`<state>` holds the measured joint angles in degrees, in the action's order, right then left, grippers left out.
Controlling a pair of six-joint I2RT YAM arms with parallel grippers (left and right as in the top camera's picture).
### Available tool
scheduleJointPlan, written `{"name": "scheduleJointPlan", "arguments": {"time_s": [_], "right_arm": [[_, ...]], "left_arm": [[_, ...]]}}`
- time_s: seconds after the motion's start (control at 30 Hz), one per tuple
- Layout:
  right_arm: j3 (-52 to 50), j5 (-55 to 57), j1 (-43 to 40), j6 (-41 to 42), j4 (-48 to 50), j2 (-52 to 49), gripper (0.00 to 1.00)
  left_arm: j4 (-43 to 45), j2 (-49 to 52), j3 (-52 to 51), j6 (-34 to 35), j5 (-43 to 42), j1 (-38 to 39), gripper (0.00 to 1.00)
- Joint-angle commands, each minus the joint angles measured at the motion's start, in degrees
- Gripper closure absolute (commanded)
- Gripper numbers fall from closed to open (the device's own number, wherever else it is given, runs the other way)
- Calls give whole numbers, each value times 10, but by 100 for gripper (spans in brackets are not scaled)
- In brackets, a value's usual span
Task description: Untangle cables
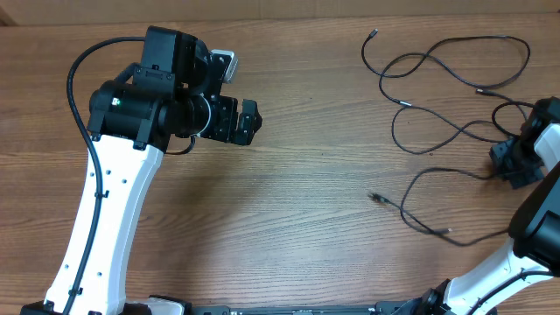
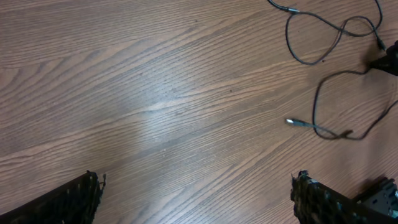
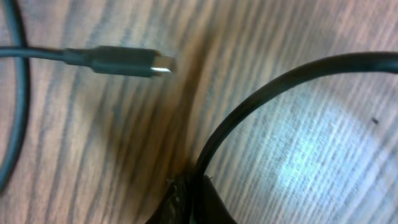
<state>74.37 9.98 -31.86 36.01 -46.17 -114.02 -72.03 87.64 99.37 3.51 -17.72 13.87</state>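
Note:
Several thin black cables lie loosely spread over the right half of the wooden table, one plug end pointing toward the middle. My right gripper is down among them at the far right. In the right wrist view the right gripper is shut on one black cable, which arcs up and to the right from the fingertips. A metal-tipped plug lies just beyond. My left gripper hovers over bare table at the left. Its fingers stand wide open with nothing between them. A cable's plug lies ahead of it.
The wooden table shows bare grain between the two arms. The left arm's white link slants across the left side. The right arm's white link occupies the lower right corner.

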Motion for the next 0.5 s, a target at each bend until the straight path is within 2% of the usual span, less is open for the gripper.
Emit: {"name": "scheduleJointPlan", "arguments": {"time_s": [0.0,0.07,0.1,0.13,0.2,0.23,0.3,0.47], "right_arm": [[19,14,-10,48,-30,-10,96],[33,9,-13,47,-45,-10,94],[41,9,-13,47,-55,-10,87],[49,9,-13,46,-64,-10,78],[65,7,-13,45,-82,-10,51],[73,6,-13,45,-92,-10,46],[89,-1,-12,45,-115,-10,42],[122,-75,-12,45,-188,-1,42]], "left_arm": [[1,-7,0,8,3,0,0],[1,-7,0,8,3,0,0],[1,-7,0,8,3,0,1],[1,-7,0,8,3,0,0],[1,-7,0,8,3,0,1],[2,-7,0,8,3,0,1],[3,-7,0,8,3,0,1],[3,-7,0,8,3,0,1]]}}
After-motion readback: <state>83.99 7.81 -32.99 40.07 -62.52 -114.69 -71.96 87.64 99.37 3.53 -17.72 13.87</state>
